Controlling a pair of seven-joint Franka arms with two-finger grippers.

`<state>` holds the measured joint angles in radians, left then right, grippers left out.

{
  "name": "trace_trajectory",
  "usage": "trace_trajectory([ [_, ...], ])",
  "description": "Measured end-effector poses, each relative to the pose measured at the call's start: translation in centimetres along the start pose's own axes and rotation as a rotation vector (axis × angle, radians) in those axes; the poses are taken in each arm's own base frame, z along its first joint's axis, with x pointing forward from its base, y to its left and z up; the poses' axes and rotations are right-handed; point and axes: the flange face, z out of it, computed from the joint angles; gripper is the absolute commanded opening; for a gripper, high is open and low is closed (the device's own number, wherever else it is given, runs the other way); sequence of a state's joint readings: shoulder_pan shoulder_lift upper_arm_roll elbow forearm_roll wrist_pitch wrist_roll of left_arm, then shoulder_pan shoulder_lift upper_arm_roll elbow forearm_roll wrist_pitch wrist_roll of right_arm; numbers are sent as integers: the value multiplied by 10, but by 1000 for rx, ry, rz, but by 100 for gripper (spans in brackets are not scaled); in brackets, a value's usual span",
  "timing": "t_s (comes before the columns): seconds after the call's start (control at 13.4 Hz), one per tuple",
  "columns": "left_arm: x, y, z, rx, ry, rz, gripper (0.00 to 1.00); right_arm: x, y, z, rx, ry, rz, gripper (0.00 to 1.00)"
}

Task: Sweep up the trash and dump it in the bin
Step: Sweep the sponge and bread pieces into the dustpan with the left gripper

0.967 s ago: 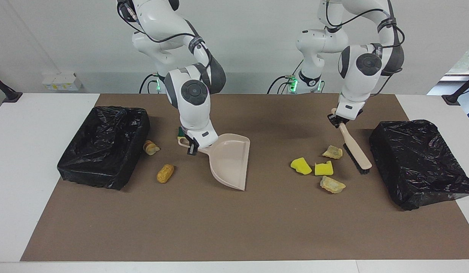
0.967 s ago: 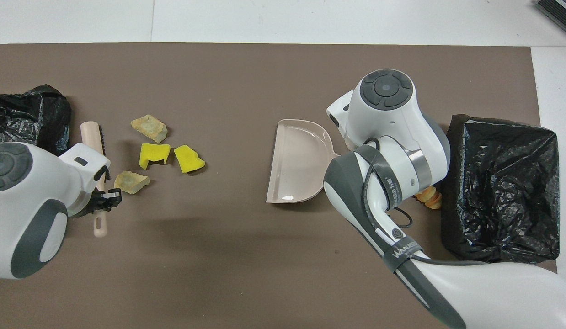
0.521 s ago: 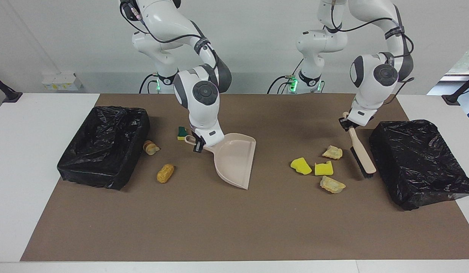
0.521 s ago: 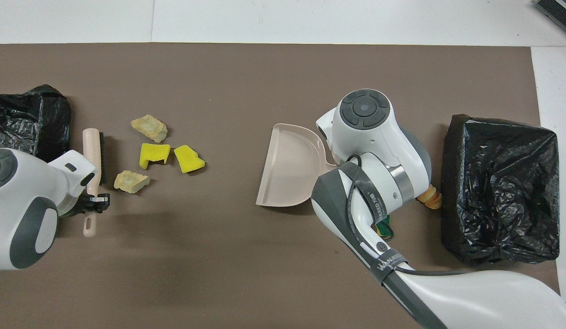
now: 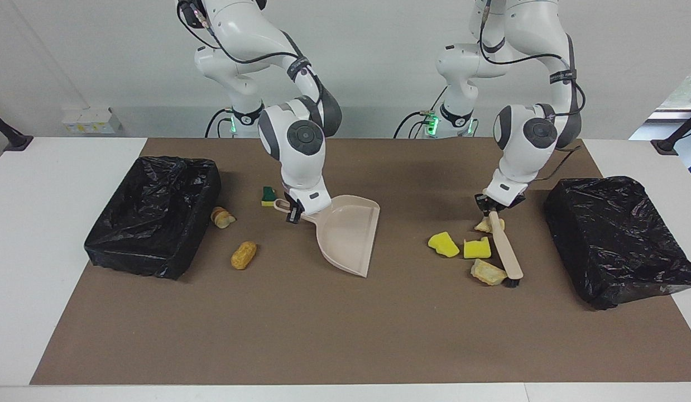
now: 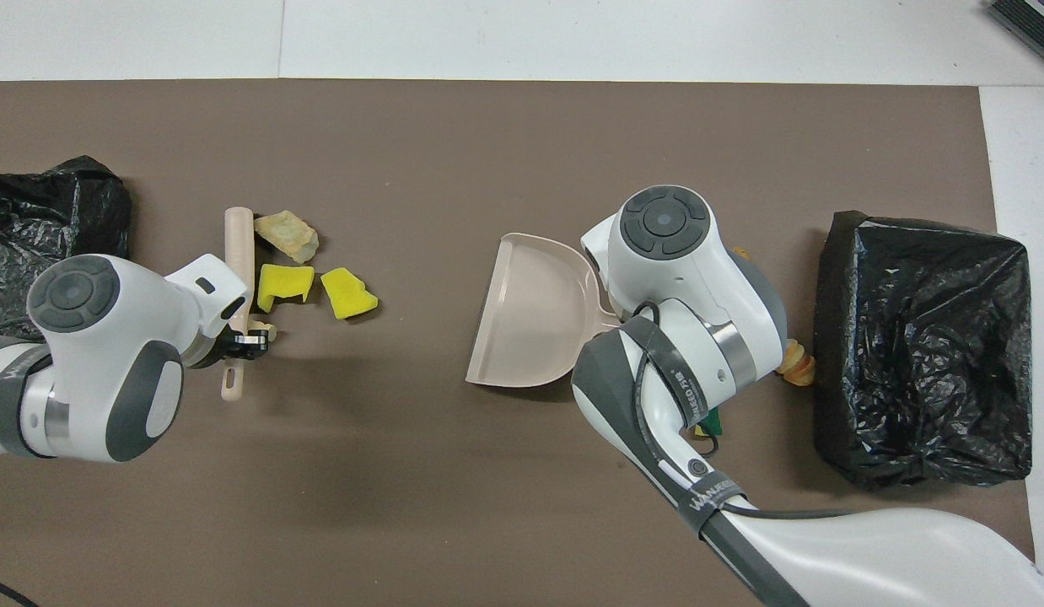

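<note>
Now, I log materials first. The mat (image 5: 345,335) is flat, matte brown. Two bins, each a box lined with crinkled, glossy black plastic: one (image 5: 156,215) at the right arm's end, one (image 5: 619,237) at the left arm's end. The dustpan (image 5: 345,237) is smooth beige plastic, a rounded scoop with a straight lip and a looped handle. The brush (image 5: 504,251) is a slim beige stick with dark bristles at its lower end.

Trash count: seven bits. Two bright yellow sponge chunks (image 5: 444,244) (image 5: 477,248), blocky and porous, lie side by side. Two tan crusty pieces: one (image 5: 486,272) touches the brush's bristle end, one (image 5: 482,225) sits partly under the handle, nearer to the robots. These four cluster toward the left arm's end. A golden oblong piece (image 5: 243,254) and a ridged bread-like piece (image 5: 221,217) lie near the right arm's bin. One green-faced sponge (image 5: 268,195) lies just beside the dustpan handle, nearer to the robots.

The left gripper (image 5: 489,207) is clamped on the brush handle, over the cluster. The right gripper (image 5: 292,214) is clamped on the dustpan handle; the pan's lip rests on the mat.
</note>
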<state>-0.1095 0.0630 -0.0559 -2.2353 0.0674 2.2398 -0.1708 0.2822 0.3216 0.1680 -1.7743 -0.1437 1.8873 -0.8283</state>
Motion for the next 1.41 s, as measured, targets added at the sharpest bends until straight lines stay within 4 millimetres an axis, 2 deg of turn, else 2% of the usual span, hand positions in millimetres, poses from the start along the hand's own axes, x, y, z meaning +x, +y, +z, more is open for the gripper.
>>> trace_trajectory([
  [0.3,-7,50,-3,-29,-1,88,0,-3,-5,3,6,-8,-1,0],
  [0.67,-31,122,-5,-73,-28,182,0,-10,-11,3,23,-48,-6,0],
  [1.04,-67,197,-9,-119,-52,225,0,-8,-26,8,-35,-90,2,0],
  [1.26,-90,234,-12,-157,-69,263,0,-9,-38,25,-93,-58,-6,0],
  [1.41,-109,265,-19,-177,-74,269,0,-12,-44,31,-98,-53,-11,0],
])
